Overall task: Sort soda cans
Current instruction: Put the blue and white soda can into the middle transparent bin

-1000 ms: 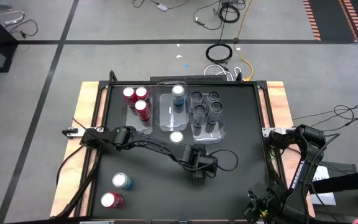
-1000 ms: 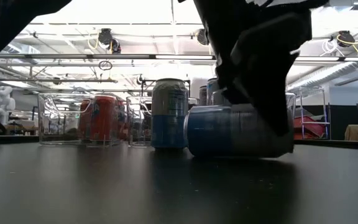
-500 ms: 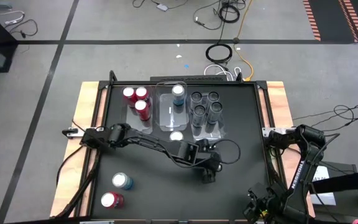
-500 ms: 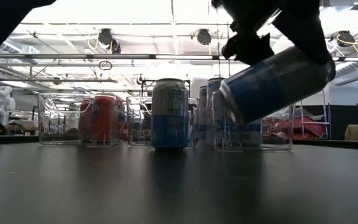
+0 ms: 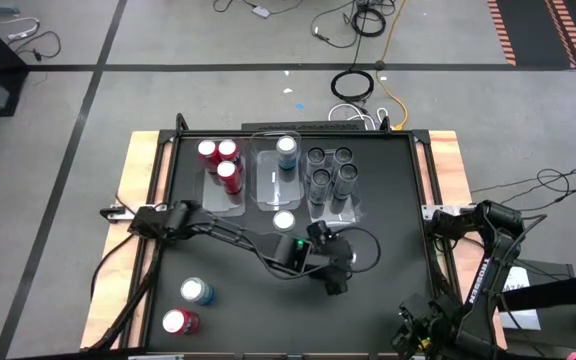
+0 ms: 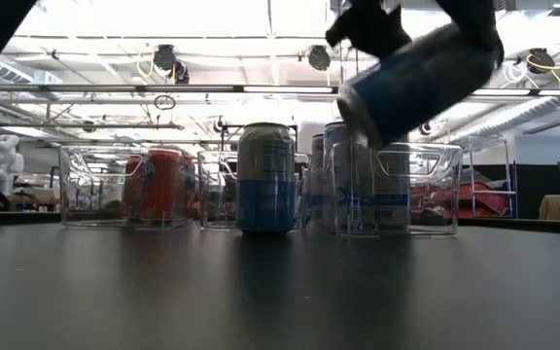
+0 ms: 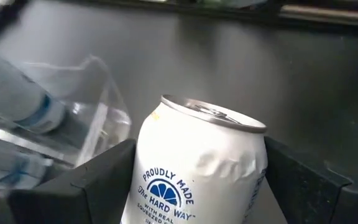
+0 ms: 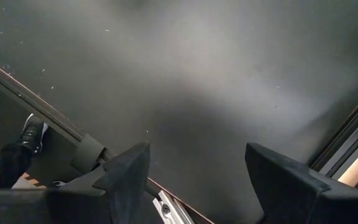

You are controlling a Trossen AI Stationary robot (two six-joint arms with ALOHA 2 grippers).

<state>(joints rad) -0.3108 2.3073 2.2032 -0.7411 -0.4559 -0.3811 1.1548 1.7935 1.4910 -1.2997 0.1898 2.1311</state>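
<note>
Cans sit in three clear trays [image 5: 268, 190]; one upright blue can [image 5: 284, 221] stands before the middle tray. Nearby, left gripper [image 7: 197, 186] jaws hold a tilted can [image 6: 411, 83] aloft. Right gripper [image 8: 194, 180] waits off the table [image 5: 388, 290], jaws apart, empty.

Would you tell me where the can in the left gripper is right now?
The blue-and-silver can hangs tilted above the table in the left gripper, in front of the tray of grey cans.

High view: overhead, straight down on the whole table [image 5: 388, 200]. Low view: table height, level toward the trays [image 6: 397, 190] and room. Left wrist view: close on the held blue-and-silver can [image 7: 197, 171], also in the low view. Right wrist view: down at bare tabletop.
</note>
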